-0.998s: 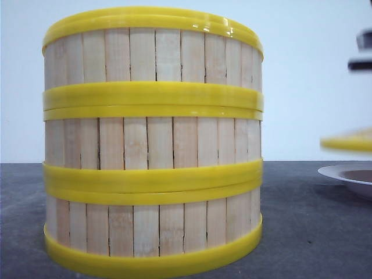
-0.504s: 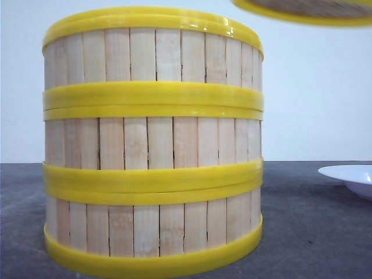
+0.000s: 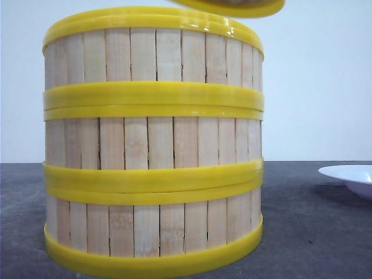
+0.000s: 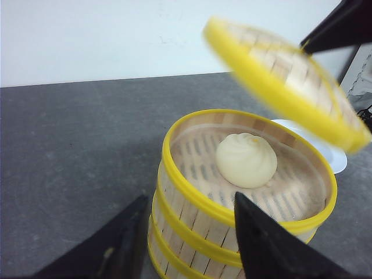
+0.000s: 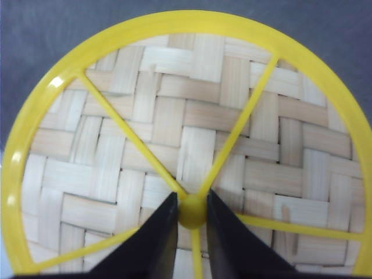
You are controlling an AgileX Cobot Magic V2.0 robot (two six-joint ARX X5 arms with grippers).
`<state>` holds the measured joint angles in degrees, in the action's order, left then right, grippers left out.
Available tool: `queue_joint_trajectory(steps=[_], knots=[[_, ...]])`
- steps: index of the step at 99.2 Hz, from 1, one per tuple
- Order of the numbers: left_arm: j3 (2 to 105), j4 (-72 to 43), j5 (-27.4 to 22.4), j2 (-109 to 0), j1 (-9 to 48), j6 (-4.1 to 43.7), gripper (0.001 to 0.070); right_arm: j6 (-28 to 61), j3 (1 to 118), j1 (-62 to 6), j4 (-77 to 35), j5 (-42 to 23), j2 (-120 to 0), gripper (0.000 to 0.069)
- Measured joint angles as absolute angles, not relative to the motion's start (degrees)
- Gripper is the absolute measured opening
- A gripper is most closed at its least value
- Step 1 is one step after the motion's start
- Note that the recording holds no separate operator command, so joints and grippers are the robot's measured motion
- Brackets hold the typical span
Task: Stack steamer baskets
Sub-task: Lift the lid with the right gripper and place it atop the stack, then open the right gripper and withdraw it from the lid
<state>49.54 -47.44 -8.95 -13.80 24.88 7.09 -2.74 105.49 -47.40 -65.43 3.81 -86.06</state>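
Three steamer baskets point(image 3: 152, 142) are seen stacked in one column on the dark grey table point(image 3: 314, 232), rim on rim, the yellow bands of neighbouring baskets touching. In the left wrist view the top basket point(image 4: 247, 174) is open, and a single pale steamed bun point(image 4: 246, 160) is seen resting on its slatted floor, near the middle. What the two lower baskets hold cannot be told.

A flat woven lid point(image 4: 288, 81) with a yellow rim is held tilted in the air above the stack and apart from it, toward the stack's right side; in the front view only its lower edge point(image 3: 232, 7) is shown at the top of the frame, just above the top rim. The lid's yellow centre knob point(image 5: 192, 212) is clamped between the two black fingers of the right gripper point(image 5: 192, 244), which are closed narrowly upon it, with yellow spokes running from the knob to the rim.

The left gripper point(image 4: 192, 244) is held beside the stack with its fingers spread wide and nothing between them; one finger point(image 4: 273, 244) is seen in front of the basket wall, though contact cannot be judged.

A white plate point(image 3: 349, 177) lies on the table to the right of the stack, well apart from it.
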Motion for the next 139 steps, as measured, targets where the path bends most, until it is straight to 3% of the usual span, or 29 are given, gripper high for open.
queue_joint_trajectory(steps=[29, 130, 139], knots=[[49.54, -47.42, -8.95, -13.80, 24.88, 7.07, 0.0272, -0.82, 105.49, -51.00, -67.53, 2.92, -91.72, 0.0056], [49.54, -47.75, -8.97, -13.80, 24.88, 7.09, 0.0272, 1.52, 105.71, -51.37, -67.00, 2.85, -97.23, 0.0057], [49.54, -47.77, -8.95, -13.80, 24.88, 7.09, 0.0272, 1.56, 105.71, -51.37, -66.98, 2.81, -97.32, 0.0126]])
